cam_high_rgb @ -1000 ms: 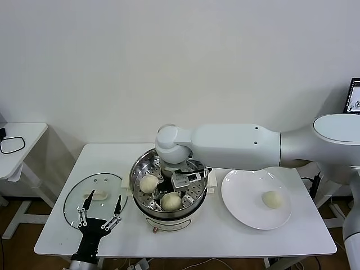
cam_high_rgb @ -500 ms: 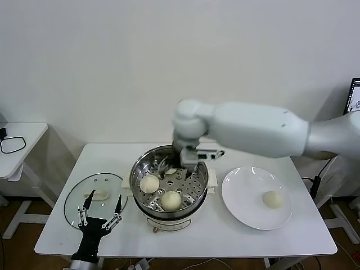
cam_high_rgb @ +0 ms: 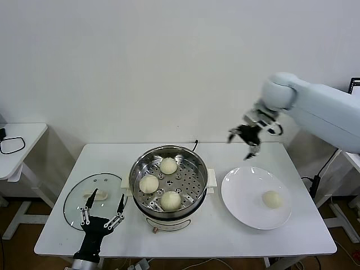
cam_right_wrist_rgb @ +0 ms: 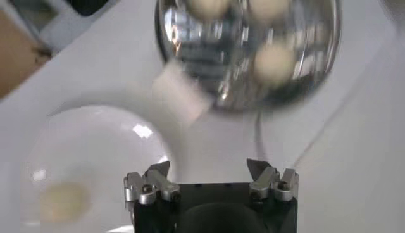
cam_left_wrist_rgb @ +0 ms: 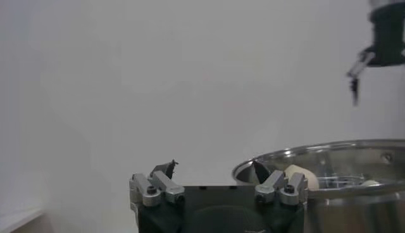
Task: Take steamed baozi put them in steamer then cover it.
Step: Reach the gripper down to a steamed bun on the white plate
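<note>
The steamer [cam_high_rgb: 135, 175], a shiny steel pot with a perforated tray, stands at the table's middle and holds three baozi [cam_high_rgb: 169, 165] [cam_high_rgb: 148, 184] [cam_high_rgb: 170, 200]. A fourth baozi [cam_high_rgb: 273, 198] lies on the white plate [cam_high_rgb: 239, 197] to the right. The glass cover [cam_high_rgb: 76, 198] lies flat on the table to the left. My right gripper [cam_high_rgb: 243, 143] is open and empty, raised high above the plate's far side. My left gripper [cam_high_rgb: 103, 209] is open and empty at the front left, over the cover's near edge. In the right wrist view the steamer [cam_right_wrist_rgb: 316, 69] and plate [cam_right_wrist_rgb: 82, 145] lie below.
A small white side table [cam_high_rgb: 19, 146] with a black cable stands at the far left. A black power cord [cam_high_rgb: 196, 145] runs behind the steamer. A screen edge [cam_high_rgb: 354, 95] shows at the far right.
My right gripper has left a third baozi in the steamer, lifted out and swung up and right to above the plate's far side. The left arm has not moved.
</note>
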Robot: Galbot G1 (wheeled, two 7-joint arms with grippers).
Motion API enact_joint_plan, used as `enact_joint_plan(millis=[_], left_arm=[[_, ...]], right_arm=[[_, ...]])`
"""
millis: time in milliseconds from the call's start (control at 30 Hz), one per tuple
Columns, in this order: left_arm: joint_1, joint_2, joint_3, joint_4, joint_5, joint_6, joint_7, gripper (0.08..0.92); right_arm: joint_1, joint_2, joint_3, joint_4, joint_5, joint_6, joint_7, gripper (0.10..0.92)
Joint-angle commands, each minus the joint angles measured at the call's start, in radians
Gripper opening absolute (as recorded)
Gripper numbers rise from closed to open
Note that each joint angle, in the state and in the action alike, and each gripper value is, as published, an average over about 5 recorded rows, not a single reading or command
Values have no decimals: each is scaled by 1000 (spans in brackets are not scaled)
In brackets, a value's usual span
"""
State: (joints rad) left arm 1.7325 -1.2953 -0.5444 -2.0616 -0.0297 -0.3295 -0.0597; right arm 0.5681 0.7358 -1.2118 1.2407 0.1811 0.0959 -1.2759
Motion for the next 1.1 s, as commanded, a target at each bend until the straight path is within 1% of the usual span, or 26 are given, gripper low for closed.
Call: enact_joint_plan(millis=[33,200,500,1100], left_arm=[[1,-1,-1,1,1,1,1,823],[-2,0,-3,1,4,6,2,823],[-4,0,-9,3,4,9,1,823],[-6,11,-21,4,4,3,2,823]], right_arm=[[-190,-183,-21,-112,18,-121,29,823],[-296,-174,28,-134,-23,-113,76,823],[-404,-124,96,-169,-54,-113,129,823],[-475,-79,161,-214,-110,-113,167,823]])
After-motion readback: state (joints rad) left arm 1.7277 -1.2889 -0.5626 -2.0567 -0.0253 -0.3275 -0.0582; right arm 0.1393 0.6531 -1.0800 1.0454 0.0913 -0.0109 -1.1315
